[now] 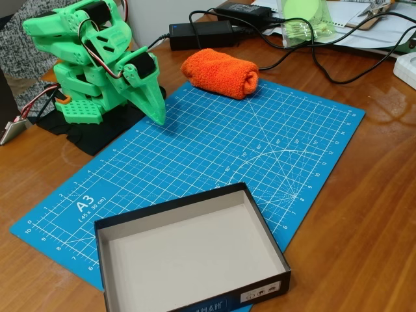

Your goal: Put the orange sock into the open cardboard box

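Nearest you in the fixed view sits the open cardboard box [188, 260], its black walls standing up around a plain grey-beige floor with nothing in it; a white label shows on its near right wall; its near edge runs off the bottom of the picture; it lies partly on the blue cutting mat [260, 149], overlapping the mat's near edge.

Beyond the box you have a broad stretch of bare mat, grid lines showing, between the box's far rim and the things at the back; the wooden table [364, 214] lies open to the right of the mat as well.

At the back left your green arm [91, 58] is folded low over its base on a black cloth; the gripper [156, 110] points down, its tip at or just above the mat's far left edge; the jaws look drawn together to one point and hold nothing.

The orange sock [220, 73] lies rolled up on the mat's far edge, to the right of the gripper and apart from it; well apart from the box too.

Behind the sock, black power bricks [201, 32] and looping cables [312, 52] crowd the table's far side.
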